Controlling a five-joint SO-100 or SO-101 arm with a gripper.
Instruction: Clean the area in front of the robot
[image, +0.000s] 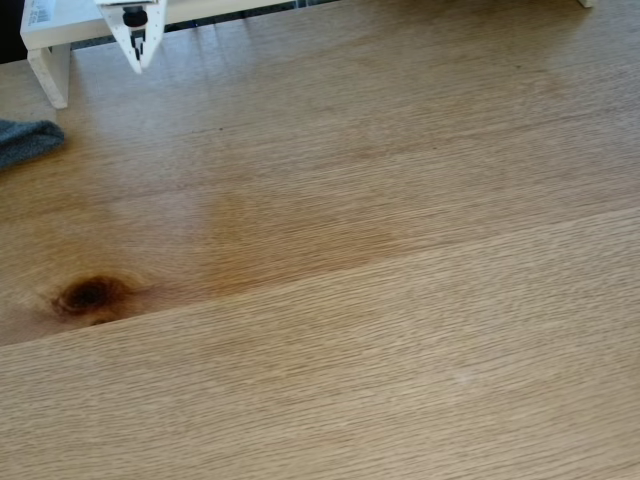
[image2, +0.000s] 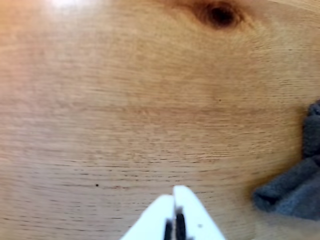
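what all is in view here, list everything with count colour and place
tabletop: one, light oak-grain wood, across both views
knot: one, dark brown, lower left of the fixed view, top of the wrist view
cloth: one, dark grey, crumpled at the left edge of the fixed view, right edge of the wrist view
frame: one, white with a barcode label, top left of the fixed view
gripper: one, white, pointed, fingers together, top left of the fixed view, bottom centre of the wrist view, holding nothing
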